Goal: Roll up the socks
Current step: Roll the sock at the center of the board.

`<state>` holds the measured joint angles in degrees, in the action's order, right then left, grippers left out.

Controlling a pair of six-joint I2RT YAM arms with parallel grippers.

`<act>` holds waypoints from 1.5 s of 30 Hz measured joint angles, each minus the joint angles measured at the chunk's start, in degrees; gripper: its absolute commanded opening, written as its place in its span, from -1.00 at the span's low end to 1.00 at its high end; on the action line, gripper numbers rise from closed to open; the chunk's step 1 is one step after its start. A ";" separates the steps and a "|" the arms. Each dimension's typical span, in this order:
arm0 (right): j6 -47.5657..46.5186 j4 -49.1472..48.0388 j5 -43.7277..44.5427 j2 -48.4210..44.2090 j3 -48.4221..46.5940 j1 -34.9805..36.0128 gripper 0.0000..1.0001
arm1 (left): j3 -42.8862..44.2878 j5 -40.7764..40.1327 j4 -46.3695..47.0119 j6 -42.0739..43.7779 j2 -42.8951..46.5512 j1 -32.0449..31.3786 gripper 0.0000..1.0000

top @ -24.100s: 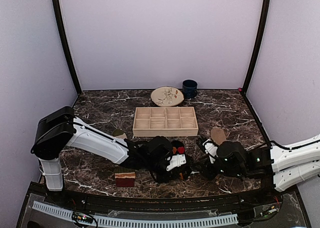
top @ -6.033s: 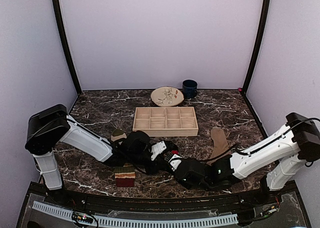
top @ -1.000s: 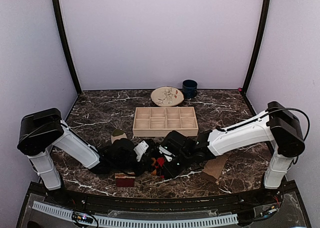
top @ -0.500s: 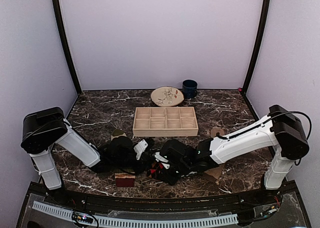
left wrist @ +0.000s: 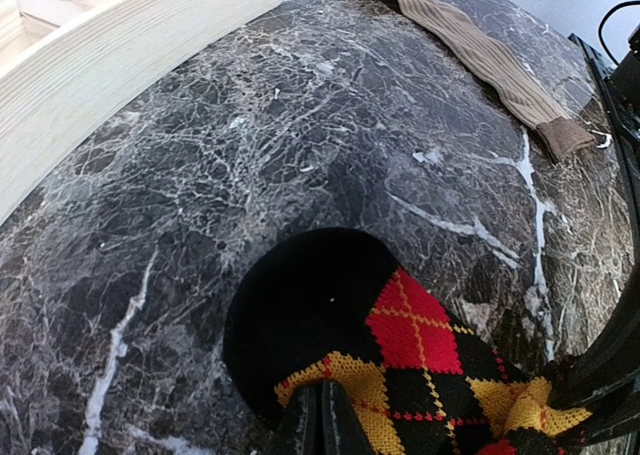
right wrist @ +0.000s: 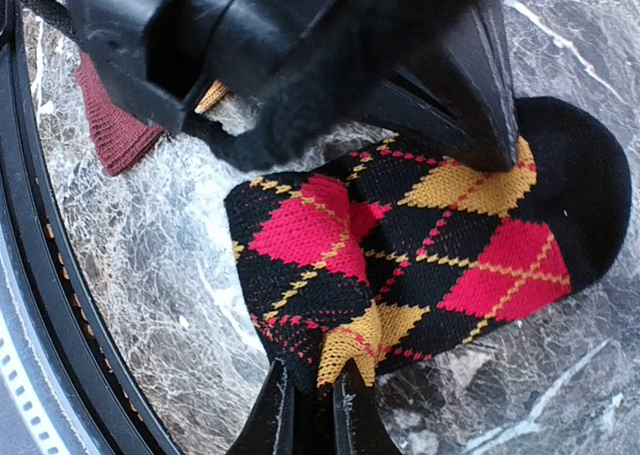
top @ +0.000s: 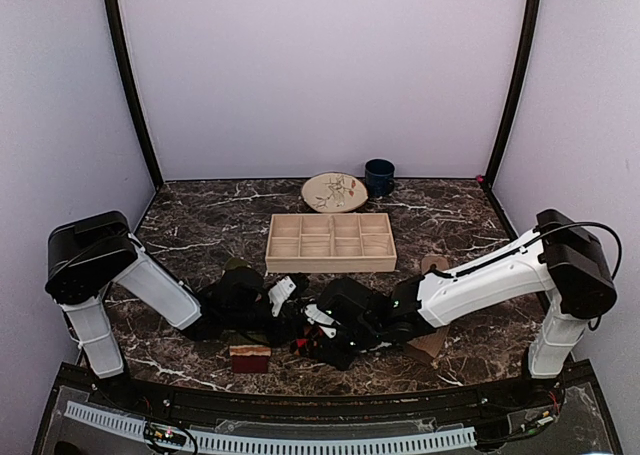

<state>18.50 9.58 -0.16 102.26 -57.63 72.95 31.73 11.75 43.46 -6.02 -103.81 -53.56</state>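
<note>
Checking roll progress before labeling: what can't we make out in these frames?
Top: argyle sock almost wholly hidden under the left arm and right arm.
Top: tan sock mostly behind the right arm.
Left wrist: argyle sock cut off at the bottom edge; roll progress unclear.
Right wrist: striped sock mostly hidden behind the left gripper.

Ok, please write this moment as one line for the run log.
task: roll socks | left claw: shut on argyle sock | right claw: shut on argyle sock | tan sock: lying apart, untouched
</note>
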 measured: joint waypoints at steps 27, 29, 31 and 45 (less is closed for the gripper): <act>3.39 -4.90 -12.92 2.64 0.33 -4.85 -1.00 | 0.35 3.89 0.66 -5.38 -0.35 2.58 -0.59; 3.50 -5.14 -13.00 2.75 0.35 -4.90 -1.00 | 0.22 3.32 0.74 -5.90 -0.22 2.67 -0.57; 3.58 -5.33 -13.11 2.89 0.35 -4.96 -1.00 | -0.44 2.25 1.07 -6.69 0.28 2.86 -0.57; 4.11 -6.32 -13.84 3.65 0.20 -5.09 -1.00 | -6.91 -2.51 5.42 -9.49 9.97 4.55 -0.47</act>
<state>22.61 3.27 -14.00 105.91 -57.43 67.85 24.82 9.23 48.88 -15.51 -93.84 -49.01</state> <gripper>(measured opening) 0.081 0.253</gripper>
